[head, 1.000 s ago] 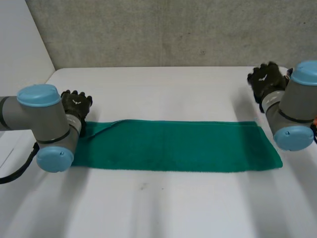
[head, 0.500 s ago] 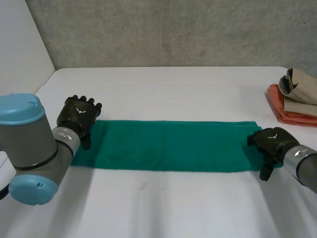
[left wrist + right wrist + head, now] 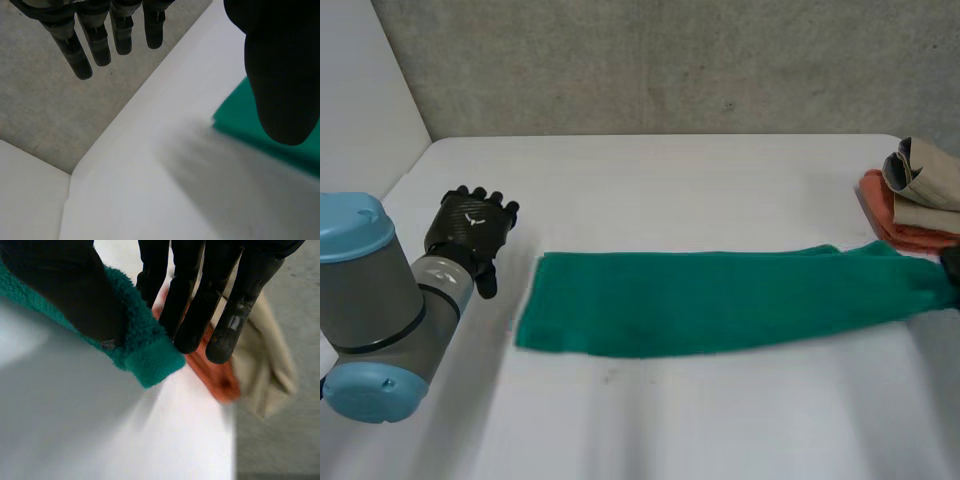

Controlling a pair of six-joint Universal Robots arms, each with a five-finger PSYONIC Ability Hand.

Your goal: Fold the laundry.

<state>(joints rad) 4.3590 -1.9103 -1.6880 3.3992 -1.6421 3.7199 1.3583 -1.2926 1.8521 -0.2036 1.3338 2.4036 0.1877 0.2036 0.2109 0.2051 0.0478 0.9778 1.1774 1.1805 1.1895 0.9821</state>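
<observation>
A green towel (image 3: 720, 300), folded into a long strip, lies across the white table (image 3: 650, 190). My right hand (image 3: 952, 262) is at the table's right side, holding the strip's right end. In the right wrist view, that hand (image 3: 200, 300) pinches the towel's corner (image 3: 145, 355) between thumb and straight fingers. My left hand (image 3: 470, 232) hovers left of the strip's left end, apart from it, fingers straight. In the left wrist view, its fingers (image 3: 100, 40) are spread and hold nothing, and the towel's left end (image 3: 240, 120) lies beside the thumb.
A folded beige cloth (image 3: 925, 170) sits on a folded orange cloth (image 3: 895, 228) at the table's right edge, just behind my right hand. The right wrist view has the orange cloth (image 3: 215, 375) at the fingertips. A concrete wall stands behind the table.
My right hand came down onto the towel's right end, shut on it and pulled it right. The towel's left end slid away from my left hand, which stayed open.
</observation>
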